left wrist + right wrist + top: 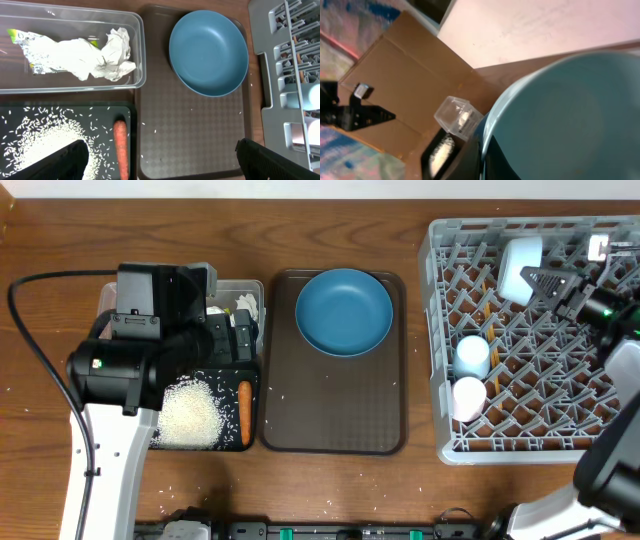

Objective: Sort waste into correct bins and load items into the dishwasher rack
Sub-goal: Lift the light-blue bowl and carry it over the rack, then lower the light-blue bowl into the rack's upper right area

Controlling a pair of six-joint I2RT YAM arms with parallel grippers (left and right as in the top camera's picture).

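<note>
The left gripper [162, 162] hangs wide open and empty above the black tray [102, 165] at 9 o'clock, which holds one carrot [120, 150] and one rice heap [40, 150]. One tub [140, 50] holds one tissue [112, 55] and one wrapper [45, 50]. One blue dish [207, 52] sits at 12 o'clock on the brown tray [200, 135]. The rack [530, 400] at 3 o'clock carries a cup [472, 355], a second cup [467, 397] and one bowl [518, 260], its rim pinched in the closed right gripper [538, 278].

No legible text, label, brand or number anywhere; wrapper [45, 47] in clear tub [75, 90], far left, shows green-yellow print only, lettering unreadable
</note>
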